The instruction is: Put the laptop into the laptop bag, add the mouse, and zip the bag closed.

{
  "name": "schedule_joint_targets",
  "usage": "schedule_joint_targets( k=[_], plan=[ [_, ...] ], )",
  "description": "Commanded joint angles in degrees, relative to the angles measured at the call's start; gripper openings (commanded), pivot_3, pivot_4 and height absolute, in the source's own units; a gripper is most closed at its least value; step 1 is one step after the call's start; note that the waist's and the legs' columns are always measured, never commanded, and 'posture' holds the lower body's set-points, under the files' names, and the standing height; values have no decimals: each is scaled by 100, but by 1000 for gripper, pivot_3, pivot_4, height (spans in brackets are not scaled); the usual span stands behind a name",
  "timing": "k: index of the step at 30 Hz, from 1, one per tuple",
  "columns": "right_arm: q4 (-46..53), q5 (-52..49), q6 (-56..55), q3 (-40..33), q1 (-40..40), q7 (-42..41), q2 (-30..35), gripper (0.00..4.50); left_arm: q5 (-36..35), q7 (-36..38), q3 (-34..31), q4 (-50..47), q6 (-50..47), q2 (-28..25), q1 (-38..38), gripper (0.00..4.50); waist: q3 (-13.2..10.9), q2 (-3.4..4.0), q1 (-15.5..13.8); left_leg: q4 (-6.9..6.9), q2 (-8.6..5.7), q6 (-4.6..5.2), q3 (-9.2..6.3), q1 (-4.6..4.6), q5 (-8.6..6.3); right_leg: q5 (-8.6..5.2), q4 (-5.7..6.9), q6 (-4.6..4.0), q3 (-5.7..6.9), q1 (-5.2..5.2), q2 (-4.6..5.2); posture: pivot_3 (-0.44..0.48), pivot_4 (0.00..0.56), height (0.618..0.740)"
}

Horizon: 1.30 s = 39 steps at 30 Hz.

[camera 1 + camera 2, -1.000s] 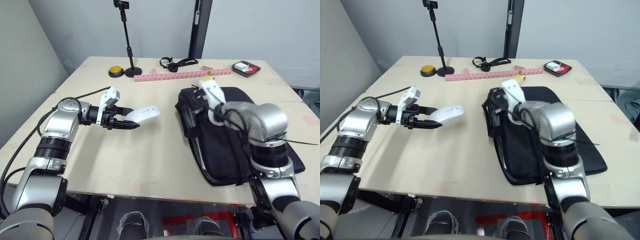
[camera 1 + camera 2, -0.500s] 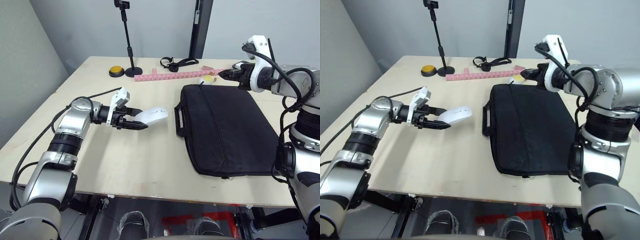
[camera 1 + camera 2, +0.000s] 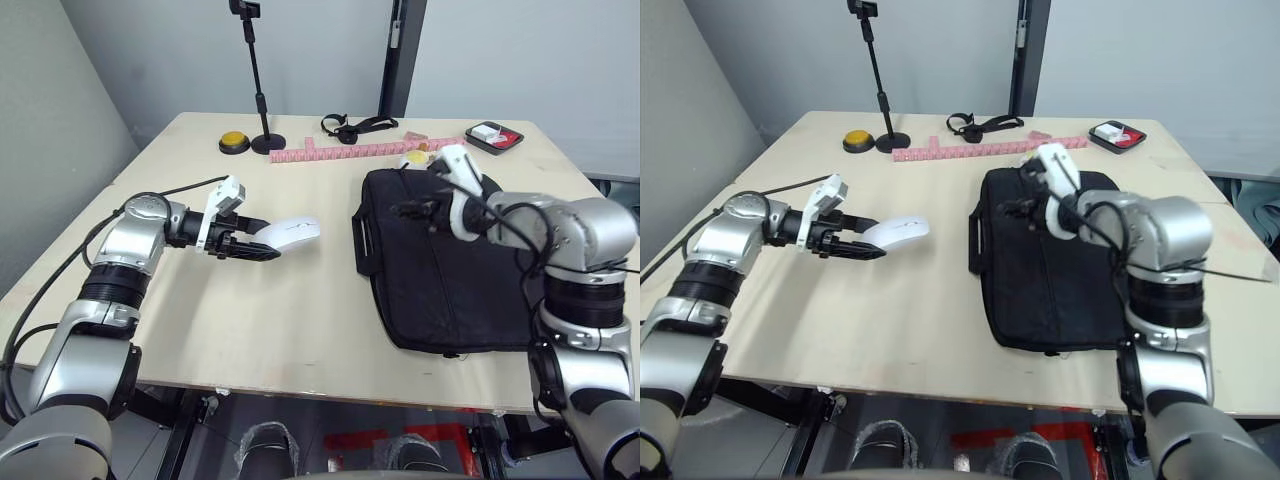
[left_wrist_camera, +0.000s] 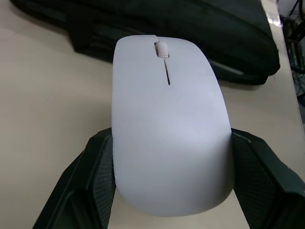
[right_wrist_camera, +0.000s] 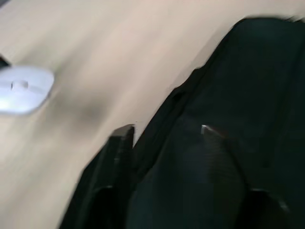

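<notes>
- Holding the mouse [image 3: 287, 233], the left gripper [image 3: 250, 243] hangs above the table [image 3: 250, 310], well to the left of the laptop bag [image 3: 450, 270]; its two black fingers clamp the rear sides of the mouse.
- Mouse: all-white, smooth, low oval. The left wrist view adds detail the head views lack: a small scroll wheel [image 4: 162, 49] with a thin slit running back from it, and ribbed black fingers [image 4: 93, 183] pressed against both flanks of the shell.
- Laptop bag: large black fabric case lying flat on the right half of the table, strap handles [image 3: 362, 240] on its left edge, facing the mouse.
- Right gripper [image 3: 412, 210]: over the far left part of the bag, near the handles. In the right wrist view its fingers [image 5: 119, 148] stand apart with bag fabric between them; whether they touch it cannot be told.
- The right wrist view also catches the mouse [image 5: 24, 88] off beyond the bag's edge, over bare table.
- Far edge of the table, seen from the head views: yellow button [image 3: 232, 141], black stand [image 3: 262, 100], pink strip [image 3: 360, 151], black strap [image 3: 355, 126], small tray [image 3: 492, 136] with a white item in it.
</notes>
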<state>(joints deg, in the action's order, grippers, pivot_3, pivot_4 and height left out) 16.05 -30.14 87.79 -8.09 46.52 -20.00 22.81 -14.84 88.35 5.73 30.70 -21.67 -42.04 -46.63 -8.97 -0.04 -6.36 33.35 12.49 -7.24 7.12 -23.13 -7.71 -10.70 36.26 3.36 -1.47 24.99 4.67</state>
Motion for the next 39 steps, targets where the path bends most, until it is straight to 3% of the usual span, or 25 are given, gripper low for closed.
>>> schedule_joint_targets(
  k=[1,2,14,26,29,39],
  plan=[
    [-435,536,-503,163,15,689,-529,3938,-25,156,-135,-158,62,-301,92,2794,0,1,16,1,0,-2,1,2,1,0,4,0,-1,1,1,0,150,739],
    [-605,629,-632,206,40,767,-636,4144,-41,146,-153,-195,46,-353,130,2794,1,1,26,1,0,-2,1,3,1,0,5,0,-1,1,1,0,150,739],
    [-1731,2021,-2163,2062,87,997,-576,4144,-230,-51,-247,-690,-234,-505,442,2794,0,1,69,-4,-2,-4,-3,-6,3,0,2,2,4,6,4,0,150,739],
    [-1840,2699,-2108,2652,-576,957,-584,4144,-280,-166,-253,-714,-344,-383,389,2794,29,-20,45,-4,0,-7,-5,16,3,-1,2,2,3,-16,2,0,150,739],
    [-1691,2702,-2106,2575,-626,818,-555,3391,-290,-179,-235,-692,-344,-361,356,2794,54,-37,27,-2,-2,-7,-5,20,3,0,3,2,2,-20,3,0,150,739],
    [-1335,2817,-1927,2538,-654,593,-321,74,-321,-225,-217,-656,-327,-315,266,2794,63,-40,22,3,-2,-6,-6,24,4,1,9,3,2,-23,4,0,150,739]
  ],
)
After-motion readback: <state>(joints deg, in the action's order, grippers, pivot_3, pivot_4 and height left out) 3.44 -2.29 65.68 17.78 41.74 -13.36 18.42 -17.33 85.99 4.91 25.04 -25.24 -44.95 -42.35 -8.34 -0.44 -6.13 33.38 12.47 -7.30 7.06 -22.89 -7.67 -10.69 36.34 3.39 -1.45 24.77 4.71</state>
